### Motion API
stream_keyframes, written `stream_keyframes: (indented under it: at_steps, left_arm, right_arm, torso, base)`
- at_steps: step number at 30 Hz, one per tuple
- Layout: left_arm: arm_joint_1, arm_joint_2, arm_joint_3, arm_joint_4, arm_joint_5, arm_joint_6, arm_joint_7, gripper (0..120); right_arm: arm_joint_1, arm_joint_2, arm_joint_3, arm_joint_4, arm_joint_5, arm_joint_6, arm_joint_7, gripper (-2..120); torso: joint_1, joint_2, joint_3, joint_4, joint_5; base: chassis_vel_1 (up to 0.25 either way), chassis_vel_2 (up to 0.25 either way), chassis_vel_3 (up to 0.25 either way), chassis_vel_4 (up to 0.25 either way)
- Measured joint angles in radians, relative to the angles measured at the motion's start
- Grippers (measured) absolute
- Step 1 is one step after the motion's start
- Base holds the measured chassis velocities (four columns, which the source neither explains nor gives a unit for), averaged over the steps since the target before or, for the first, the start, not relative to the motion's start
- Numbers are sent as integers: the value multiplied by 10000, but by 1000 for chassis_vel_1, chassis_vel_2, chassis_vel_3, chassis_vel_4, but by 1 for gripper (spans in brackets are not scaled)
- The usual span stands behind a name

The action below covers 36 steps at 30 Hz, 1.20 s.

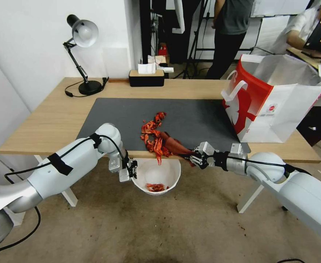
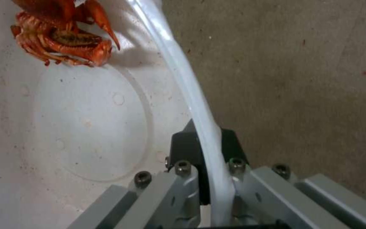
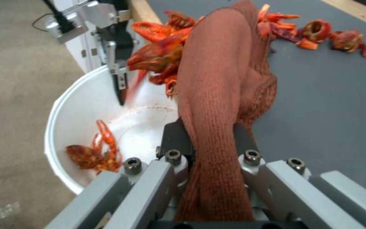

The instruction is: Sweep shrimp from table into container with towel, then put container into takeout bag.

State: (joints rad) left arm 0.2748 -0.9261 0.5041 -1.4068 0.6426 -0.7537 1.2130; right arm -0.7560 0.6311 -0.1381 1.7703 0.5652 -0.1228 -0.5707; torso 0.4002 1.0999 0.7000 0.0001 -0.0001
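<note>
Red-orange shrimp lie in a heap on the dark mat at the table's front edge, some spilling over it. My right gripper is shut on the rust-red towel, which presses against the heap. Below the edge hangs the white container, my left gripper shut on its rim. A few shrimp rest inside it. The red and white takeout bag stands open at the table's right end.
A black desk lamp and a tissue box stand along the table's back edge. Loose shrimp pieces trail across the mat. Bare floor lies under the container.
</note>
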Motion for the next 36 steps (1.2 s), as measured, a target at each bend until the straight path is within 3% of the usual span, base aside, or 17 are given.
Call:
stream_keyframes:
  at_steps: [36]
  left_arm:
    - [-19,46,0,-53,0,-54,-30,0]
  right_arm:
    - [-956,-225,837,589,257,54,-697,7]
  torso:
    - [-3,1,0,-2,1]
  base:
    - [0,0,0,0]
